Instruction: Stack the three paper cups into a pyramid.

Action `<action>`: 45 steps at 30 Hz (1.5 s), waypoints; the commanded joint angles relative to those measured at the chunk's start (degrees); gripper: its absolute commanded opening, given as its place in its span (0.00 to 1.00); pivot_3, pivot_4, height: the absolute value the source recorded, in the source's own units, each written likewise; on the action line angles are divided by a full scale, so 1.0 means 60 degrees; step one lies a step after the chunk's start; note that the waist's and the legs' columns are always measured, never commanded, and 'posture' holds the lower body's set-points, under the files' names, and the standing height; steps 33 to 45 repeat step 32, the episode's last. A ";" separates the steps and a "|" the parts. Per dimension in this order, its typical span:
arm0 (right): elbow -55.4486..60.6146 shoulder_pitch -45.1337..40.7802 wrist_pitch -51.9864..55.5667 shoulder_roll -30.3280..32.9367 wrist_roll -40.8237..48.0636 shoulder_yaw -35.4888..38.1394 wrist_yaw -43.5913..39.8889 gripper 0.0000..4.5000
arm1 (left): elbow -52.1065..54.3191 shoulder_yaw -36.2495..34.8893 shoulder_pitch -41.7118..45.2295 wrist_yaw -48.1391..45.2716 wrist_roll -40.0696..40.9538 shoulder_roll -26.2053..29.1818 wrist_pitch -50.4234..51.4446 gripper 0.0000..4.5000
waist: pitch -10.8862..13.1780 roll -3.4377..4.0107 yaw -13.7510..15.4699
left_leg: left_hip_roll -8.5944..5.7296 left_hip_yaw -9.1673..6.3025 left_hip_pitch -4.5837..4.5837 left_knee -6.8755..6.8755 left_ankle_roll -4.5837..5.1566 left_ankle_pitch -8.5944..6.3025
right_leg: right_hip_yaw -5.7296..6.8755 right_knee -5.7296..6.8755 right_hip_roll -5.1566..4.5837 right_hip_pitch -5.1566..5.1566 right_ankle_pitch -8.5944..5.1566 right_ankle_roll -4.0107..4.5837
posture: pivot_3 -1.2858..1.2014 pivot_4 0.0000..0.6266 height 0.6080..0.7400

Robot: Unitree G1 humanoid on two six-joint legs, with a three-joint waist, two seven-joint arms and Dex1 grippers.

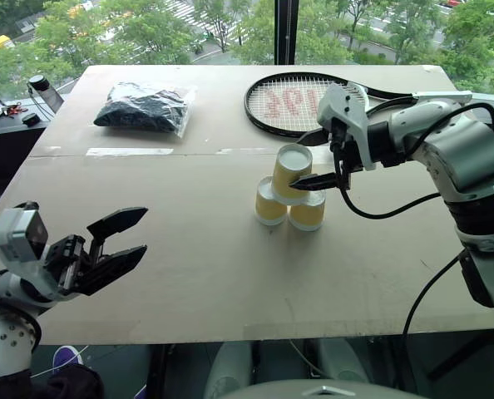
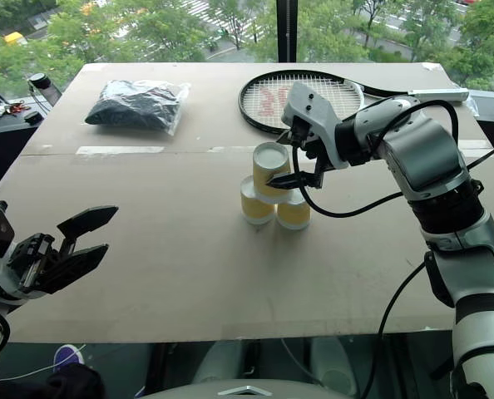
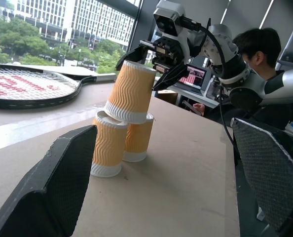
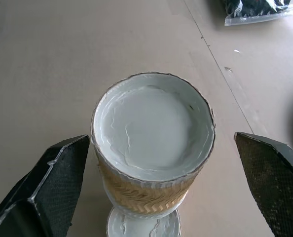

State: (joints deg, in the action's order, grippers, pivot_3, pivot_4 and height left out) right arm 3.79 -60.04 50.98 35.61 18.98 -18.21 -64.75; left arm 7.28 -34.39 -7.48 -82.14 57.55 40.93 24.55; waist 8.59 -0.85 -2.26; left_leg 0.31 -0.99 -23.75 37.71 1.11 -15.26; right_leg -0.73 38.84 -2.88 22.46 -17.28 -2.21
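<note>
Left wrist view: top cup (image 3: 130, 92) sits inverted, bridging two base cups (image 3: 121, 142). Right gripper (image 1: 315, 158) fingers stand apart, flanking it at 3 o'clock; left gripper (image 1: 118, 241) fingers apart, idle.

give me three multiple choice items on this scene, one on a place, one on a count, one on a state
1. Where does the racket lie?
A. on the table beyond the cups
B. under the black bag
C. on the floor

2. How many paper cups stand on the table?
A. two
B. three
C. five

3. How does the right claw stand at the top cup?
A. shut tight on it
B. open, a finger on each side with gaps
C. beneath it

Answers:
1. A, its head rests on the table behind the stack.
2. B, two below and one on top.
3. B, the right wrist view shows clear space between both fingers and the cup.
</note>
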 commanded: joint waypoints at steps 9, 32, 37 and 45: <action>0.2865 0.1614 0.0433 0.0944 0.1758 0.3578 0.0874 0.99 | 0.0998 0.0205 -0.0407 0.1382 -0.0168 -0.0423 0.0093 1.00 | -0.0015 -0.0027 0.0081 | 0.0000 -0.0008 -0.0006 0.0001 0.0012 -0.0008 | 0.0004 -0.0005 -0.0006 -0.0003 0.0000 0.0000 | 0.52 0.24 1.00; 0.4817 1.3841 -0.5377 -0.0348 0.0804 0.8447 0.1602 0.99 | 0.0320 0.1222 -0.1404 0.3512 -0.3407 -0.0750 -0.1463 1.00 | -0.0021 -0.0026 0.0263 | 0.0006 0.0010 0.0219 -0.0018 0.0030 -0.0015 | -0.0027 -0.0037 0.0029 -0.0225 -0.0004 0.0001 | 0.52 0.24 1.00; 0.4817 1.3841 -0.5377 -0.0348 0.0804 0.8447 0.1602 0.99 | 0.0320 0.1222 -0.1404 0.3512 -0.3407 -0.0750 -0.1463 1.00 | -0.0021 -0.0026 0.0263 | 0.0006 0.0010 0.0219 -0.0018 0.0030 -0.0015 | -0.0027 -0.0037 0.0029 -0.0225 -0.0004 0.0001 | 0.52 0.24 1.00; 0.4817 1.3841 -0.5377 -0.0348 0.0804 0.8447 0.1602 0.99 | 0.0320 0.1222 -0.1404 0.3512 -0.3407 -0.0750 -0.1463 1.00 | -0.0021 -0.0026 0.0263 | 0.0006 0.0010 0.0219 -0.0018 0.0030 -0.0015 | -0.0027 -0.0037 0.0029 -0.0225 -0.0004 0.0001 | 0.52 0.24 1.00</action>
